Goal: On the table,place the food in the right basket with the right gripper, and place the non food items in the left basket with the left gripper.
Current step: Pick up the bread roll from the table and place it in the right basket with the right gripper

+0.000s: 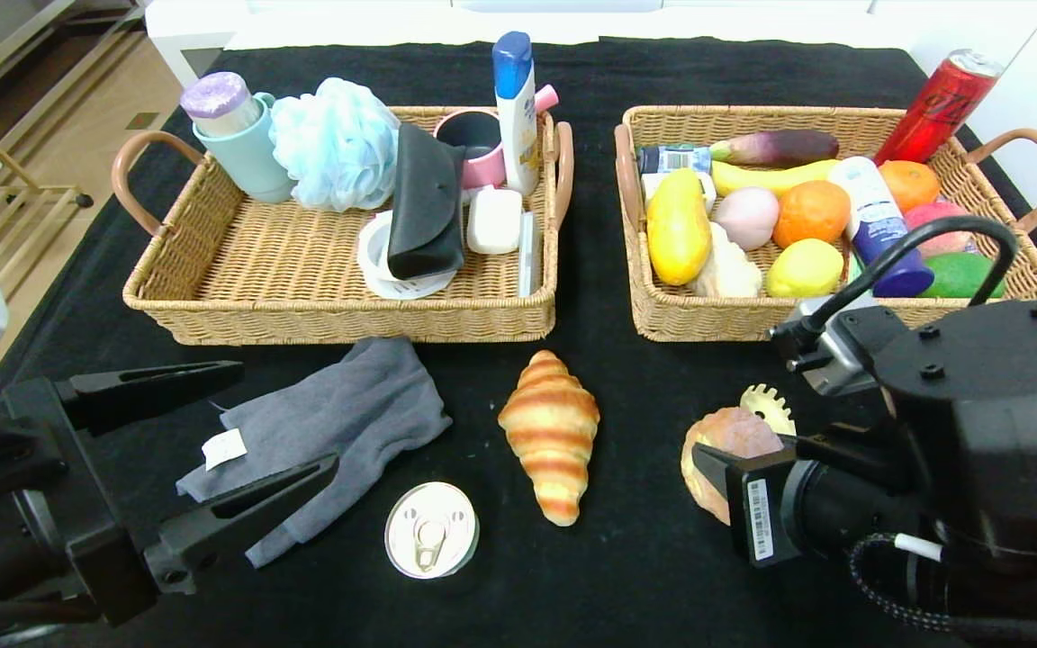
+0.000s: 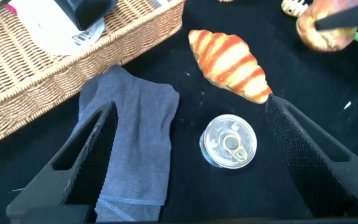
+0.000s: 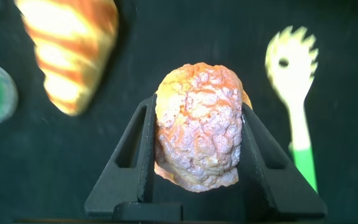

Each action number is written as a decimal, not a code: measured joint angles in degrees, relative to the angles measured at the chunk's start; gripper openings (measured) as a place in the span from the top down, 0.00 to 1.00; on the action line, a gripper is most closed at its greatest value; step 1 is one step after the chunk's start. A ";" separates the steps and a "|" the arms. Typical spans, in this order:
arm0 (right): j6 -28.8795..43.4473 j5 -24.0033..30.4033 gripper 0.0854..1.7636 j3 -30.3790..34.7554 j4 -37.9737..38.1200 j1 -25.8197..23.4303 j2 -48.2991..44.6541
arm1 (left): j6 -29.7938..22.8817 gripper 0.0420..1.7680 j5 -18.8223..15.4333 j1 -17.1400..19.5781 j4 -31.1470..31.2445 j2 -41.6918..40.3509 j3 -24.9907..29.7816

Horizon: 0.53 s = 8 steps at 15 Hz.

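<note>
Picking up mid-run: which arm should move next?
Right. Its pincer is already closed on the crusty bun, food bound for the right basket just ahead. The left pincer hangs open over the grey cloth, holding nothing.

No wording can be read with confidence. The red can (image 1: 940, 103) far right carries dark script lettering, and a barcode sticker (image 1: 759, 519) sits on the right arm, both illegible.

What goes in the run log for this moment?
right pincer: shut on bread roll, just off table | left pincer: open over cloth and can | croissant: untouched
</note>
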 joint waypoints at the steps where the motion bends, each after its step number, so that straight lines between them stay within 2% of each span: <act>1: -1.00 -0.02 0.56 -1.33 0.00 -0.27 -0.24 | -0.02 0.03 0.00 0.02 -0.02 -0.02 0.00; 4: -6.64 -0.11 0.56 -5.71 -0.02 -2.17 -0.63 | 0.00 0.03 -0.02 0.02 -0.02 -0.04 -0.02; 8: -10.70 0.02 0.56 -12.37 -0.38 -5.49 -0.30 | -0.02 0.03 0.02 0.02 -0.09 -0.04 -0.13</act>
